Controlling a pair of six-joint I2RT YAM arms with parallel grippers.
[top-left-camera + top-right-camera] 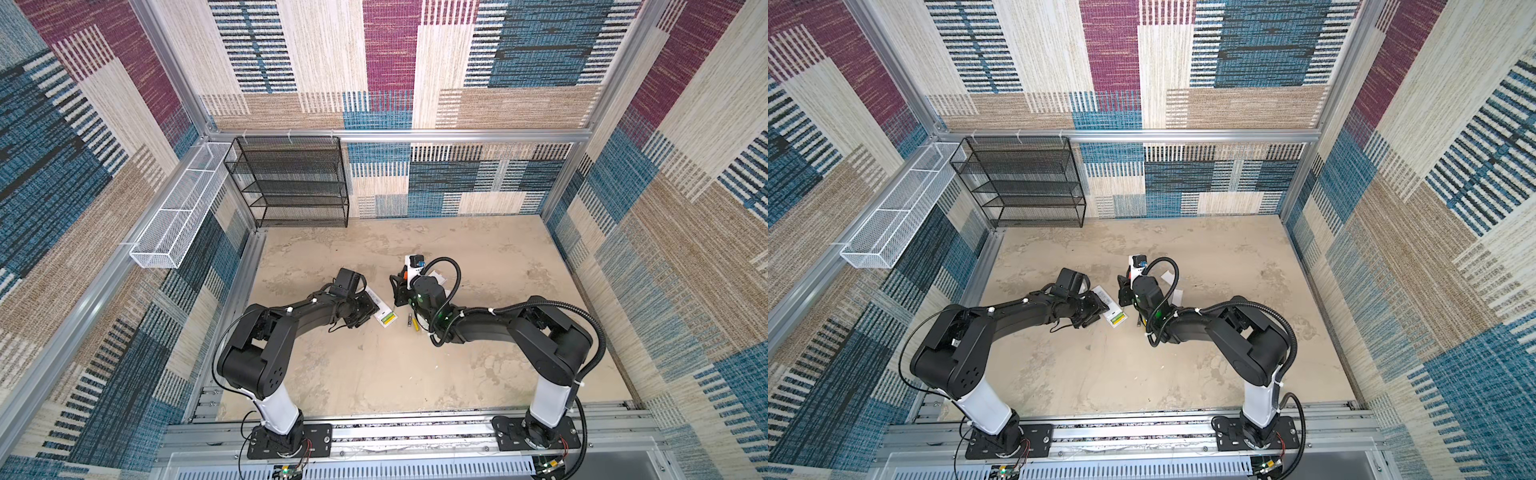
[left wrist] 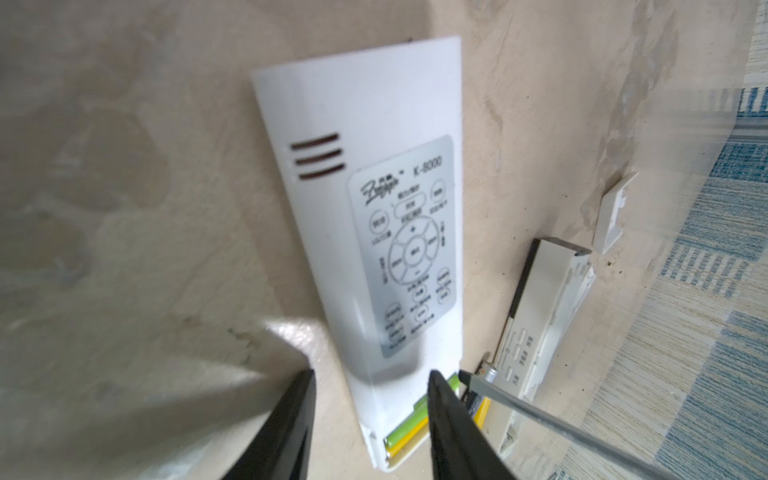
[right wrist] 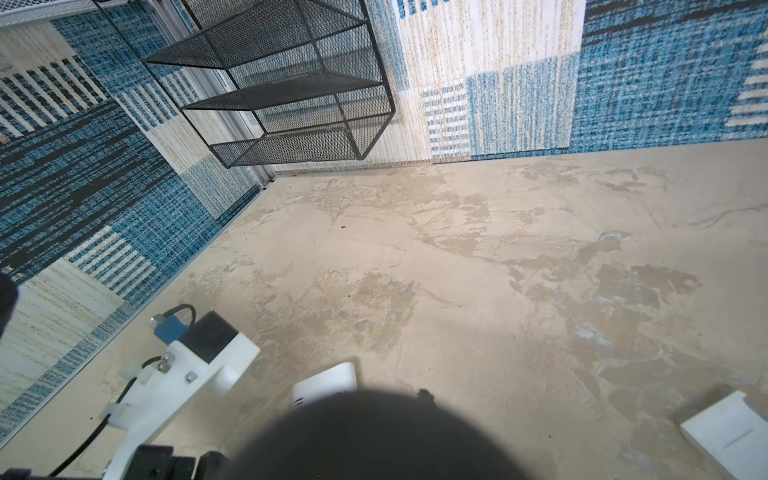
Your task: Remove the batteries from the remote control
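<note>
Batteries (image 2: 405,430) between parted left fingers (image 2: 453,424)

I see the white remote control (image 2: 361,232) lying flat, label side up, running 11 to 5 o'clock in both top views. The open bay at its 5 o'clock end holds two batteries (image 2: 409,419), yellow-green and yellow, side by side. Two loose batteries (image 1: 415,324), one yellow and one dark, lie at 3 o'clock of that end.
</note>
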